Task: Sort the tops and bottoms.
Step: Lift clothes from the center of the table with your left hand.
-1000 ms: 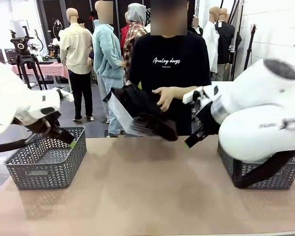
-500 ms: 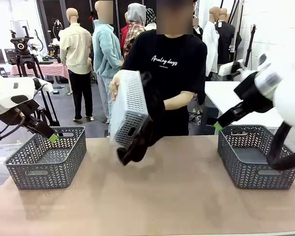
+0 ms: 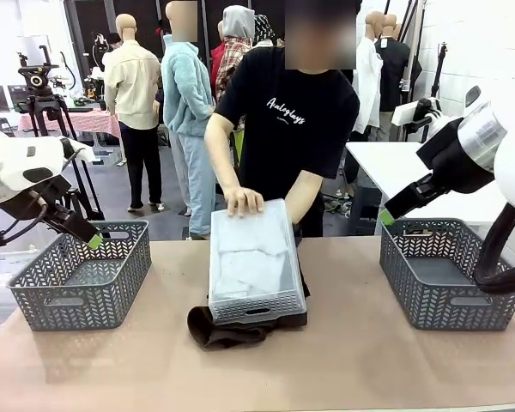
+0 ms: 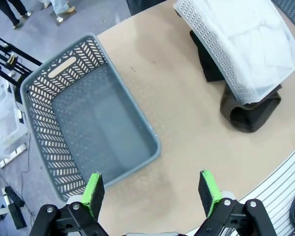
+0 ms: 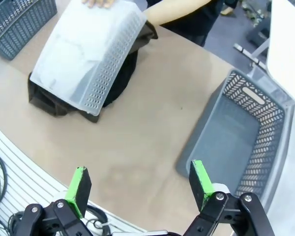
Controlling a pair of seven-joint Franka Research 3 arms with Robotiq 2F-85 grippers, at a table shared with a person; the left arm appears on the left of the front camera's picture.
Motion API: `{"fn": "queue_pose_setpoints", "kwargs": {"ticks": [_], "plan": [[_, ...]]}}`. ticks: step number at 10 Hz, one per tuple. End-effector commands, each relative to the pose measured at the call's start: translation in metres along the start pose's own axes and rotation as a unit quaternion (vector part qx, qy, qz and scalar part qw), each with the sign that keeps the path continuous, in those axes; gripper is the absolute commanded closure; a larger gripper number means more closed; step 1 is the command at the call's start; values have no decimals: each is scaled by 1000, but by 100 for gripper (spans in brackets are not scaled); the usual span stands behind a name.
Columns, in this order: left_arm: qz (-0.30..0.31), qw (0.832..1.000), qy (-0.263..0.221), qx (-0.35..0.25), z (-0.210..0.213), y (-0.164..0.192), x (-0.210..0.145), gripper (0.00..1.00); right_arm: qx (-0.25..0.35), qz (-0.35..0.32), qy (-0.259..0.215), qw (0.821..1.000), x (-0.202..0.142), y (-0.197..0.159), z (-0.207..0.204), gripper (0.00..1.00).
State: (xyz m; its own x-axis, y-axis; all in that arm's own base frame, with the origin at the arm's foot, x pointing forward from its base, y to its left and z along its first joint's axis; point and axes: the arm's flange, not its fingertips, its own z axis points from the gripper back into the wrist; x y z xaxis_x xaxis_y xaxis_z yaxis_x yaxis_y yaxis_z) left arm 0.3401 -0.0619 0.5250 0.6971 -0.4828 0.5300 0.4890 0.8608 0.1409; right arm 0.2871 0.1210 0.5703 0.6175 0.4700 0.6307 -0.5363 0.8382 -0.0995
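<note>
**Pile sits under an upturned basket; sorting not yet begun**

The left arm's fingers are spread wide and hold nothing. They hover above the near rim of the dark grey lattice plastic basket on the left, which looks empty. The right arm's fingers are equally wide apart and empty, above the matching grey lattice basket on the right, also bare inside.

Between the two baskets, mid-bench, lies a heap of dark brown and black cloth garments. It bulges out from beneath a white perforated plastic basket turned upside down on top of it. Pale folds show through the white plastic, perhaps a light grey top, though I cannot tell.

At the far side, the person's hand rests on the white basket's far edge.

The clothes look just delivered. Next, the white basket must come off. An arm can then reach to the middle, pinch one garment free of the heap and carry it to its basket.
</note>
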Motion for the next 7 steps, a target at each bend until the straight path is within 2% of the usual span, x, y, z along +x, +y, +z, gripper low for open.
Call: {"fn": "queue_pose_setpoints", "kwargs": {"ticks": [1, 7], "plan": [[-2, 1000, 1, -2, 3, 0, -1, 0, -3, 3, 0, 1000, 1, 0, -4, 0], [-2, 1000, 1, -2, 3, 0, -1, 0, -3, 3, 0, 1000, 1, 0, -4, 0]]}}
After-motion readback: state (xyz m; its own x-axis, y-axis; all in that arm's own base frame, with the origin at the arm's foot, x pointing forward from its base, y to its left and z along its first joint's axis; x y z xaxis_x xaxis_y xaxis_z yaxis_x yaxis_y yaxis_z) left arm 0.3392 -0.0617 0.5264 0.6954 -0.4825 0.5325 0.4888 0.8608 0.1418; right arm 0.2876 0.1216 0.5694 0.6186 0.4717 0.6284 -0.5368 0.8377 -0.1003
